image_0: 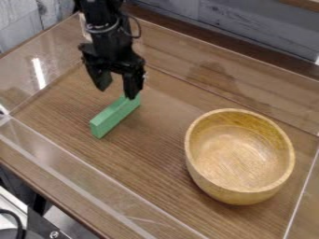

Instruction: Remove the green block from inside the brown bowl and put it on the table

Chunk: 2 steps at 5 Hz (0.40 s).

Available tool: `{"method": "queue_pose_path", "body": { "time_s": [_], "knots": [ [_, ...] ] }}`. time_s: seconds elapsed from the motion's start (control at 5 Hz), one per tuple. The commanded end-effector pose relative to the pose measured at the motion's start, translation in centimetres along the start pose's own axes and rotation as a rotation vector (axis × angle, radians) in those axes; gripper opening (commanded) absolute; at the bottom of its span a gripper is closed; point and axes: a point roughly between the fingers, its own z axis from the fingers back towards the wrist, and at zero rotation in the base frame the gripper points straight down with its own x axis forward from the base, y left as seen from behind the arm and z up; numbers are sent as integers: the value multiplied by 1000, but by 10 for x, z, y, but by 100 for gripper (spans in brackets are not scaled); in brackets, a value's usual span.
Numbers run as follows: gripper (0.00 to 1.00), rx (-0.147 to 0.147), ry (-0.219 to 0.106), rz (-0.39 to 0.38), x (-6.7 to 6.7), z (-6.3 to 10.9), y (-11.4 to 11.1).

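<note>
The green block (112,116) lies flat on the table (162,163), left of centre, pointing diagonally. The brown bowl (240,155) stands at the right with nothing inside it. My gripper (114,88) hangs just above the block's far end, open, its black fingers (131,86) spread and holding nothing. It does not touch the block.
Low clear acrylic walls (75,177) run along the table's edges. A grey panel (249,23) stands behind the far edge. The arm (104,23) comes down from the upper left.
</note>
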Motion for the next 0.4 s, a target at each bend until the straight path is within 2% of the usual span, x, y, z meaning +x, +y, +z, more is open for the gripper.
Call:
{"method": "queue_pose_path", "body": {
  "time_s": [0.0, 0.2],
  "knots": [
    [100, -8, -43, -5, 15, 21, -3],
    [100, -24, -40, -17, 21, 24, -11]
  ]
}}
